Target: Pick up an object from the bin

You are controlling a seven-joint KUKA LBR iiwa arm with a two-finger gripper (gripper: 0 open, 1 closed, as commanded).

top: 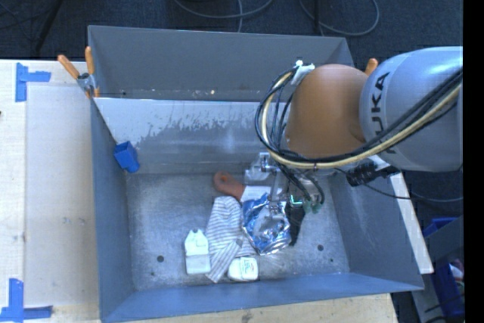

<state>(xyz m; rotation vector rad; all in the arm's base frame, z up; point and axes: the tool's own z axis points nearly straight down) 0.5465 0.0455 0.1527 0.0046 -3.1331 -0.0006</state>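
Camera view, looking down into the bin (151, 200): the gripper (274, 214) is low inside it, right on top of a shiny blue crumpled wrapper (261, 237). The wrapper lies on the floor close to the front wall, a bit right of the middle. Honestly can't tell if the tool is wide or narrow, since the wrist and its cables sit over that part, so I won't call it a grab.

Progress-wise, I'd say it's at the reach-down stage. Nothing is lifted, and the wrapper looks flat on the floor, so closing and raising are both left to do.

The wrapper is a scrunched lump with no clear "front". Its longer side seems to run roughly from back wall to front wall.

Neighbours:
- a striped cloth (221, 227) touching its left side
- a small white bottle (197, 252) left of that
- a white round thing (243, 268) just by the front wall
- a brown thing (225, 181) further back
- a blue block (126, 156) well apart, up on the left wall
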